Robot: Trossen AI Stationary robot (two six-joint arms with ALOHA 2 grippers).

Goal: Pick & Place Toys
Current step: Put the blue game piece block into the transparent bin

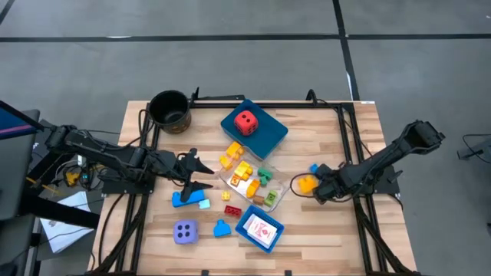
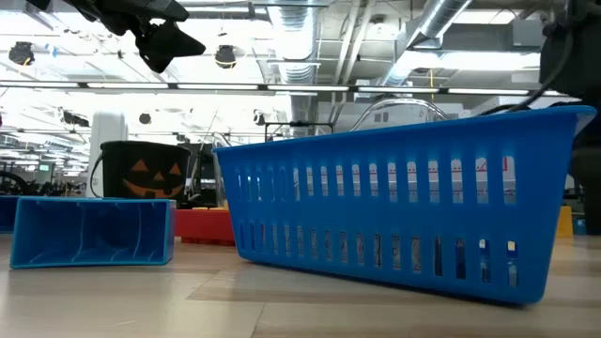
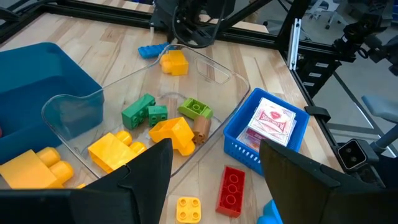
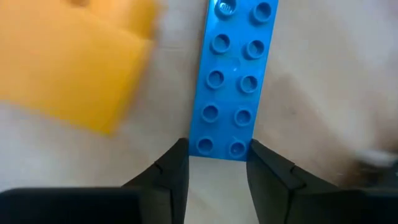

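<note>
Closing on the end of a long blue brick, the right gripper sits low on the right side of the table, its two fingers pinching the brick's near end from either side. The brick's long axis runs straight out from the jaws, in line with the fingers, so a lift would carry it endwise; a yellow brick lies just beside it. From above, the right gripper hides most of this: only a bit of blue brick and the yellow brick show, while the wrist camera alone reveals the grip. The right arm is plainly nearer this piece. The left gripper hovers left of the clear tray of bricks with fingers spread and nothing between them. Its wrist camera shows green bricks and a small blue basket holding cards.
</note>
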